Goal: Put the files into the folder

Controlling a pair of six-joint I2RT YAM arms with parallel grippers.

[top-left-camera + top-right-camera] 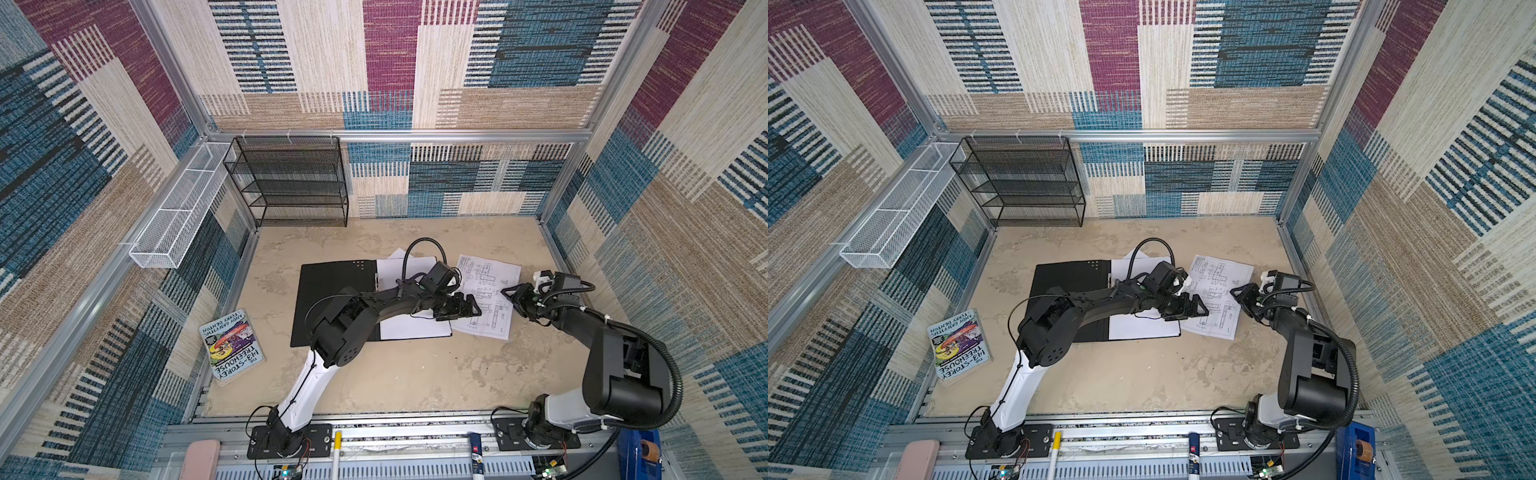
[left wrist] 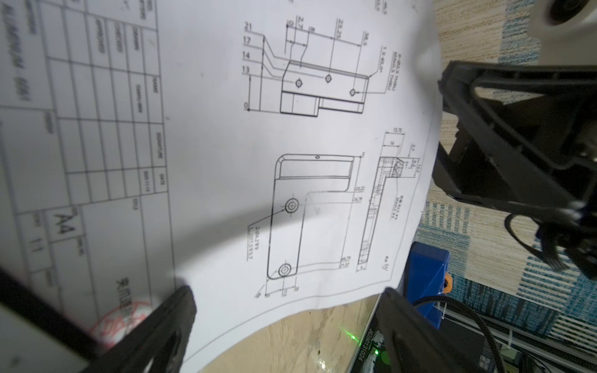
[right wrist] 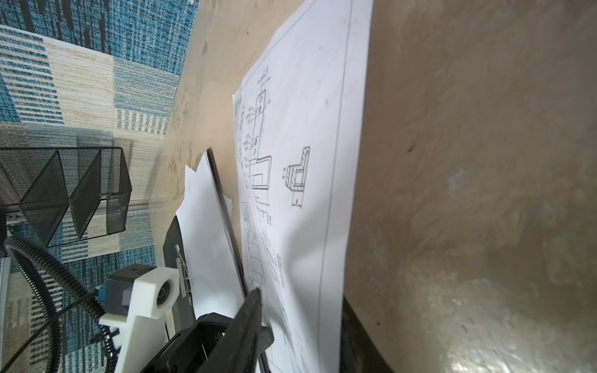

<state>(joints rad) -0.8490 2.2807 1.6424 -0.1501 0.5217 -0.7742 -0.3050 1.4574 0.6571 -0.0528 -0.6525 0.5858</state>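
The folder [image 1: 332, 291] [image 1: 1067, 278] lies open in mid-table, black inside up, with blank white files [image 1: 415, 328] [image 1: 1142, 328] on its right half. Just right of it lies one more of the files, a sheet with line drawings [image 1: 488, 274] [image 1: 1221, 270] [image 2: 210, 161] [image 3: 307, 129]. My left gripper [image 1: 467, 311] [image 1: 1196, 311] [image 2: 287, 323] hovers wide open over that sheet's near-left part, holding nothing. My right gripper [image 1: 513, 301] [image 1: 1239, 297] [image 3: 300, 310] is at the sheet's right edge. One finger is over the paper and one beside it, still apart, and the paper bows up between them.
A colourful paperback book [image 1: 232, 349] lies at the left edge. A black mesh rack [image 1: 291, 183] and a white mesh basket [image 1: 178, 216] stand along the back-left walls. A blue box [image 1: 640, 453] sits past the front rail, right. Patterned walls enclose the table.
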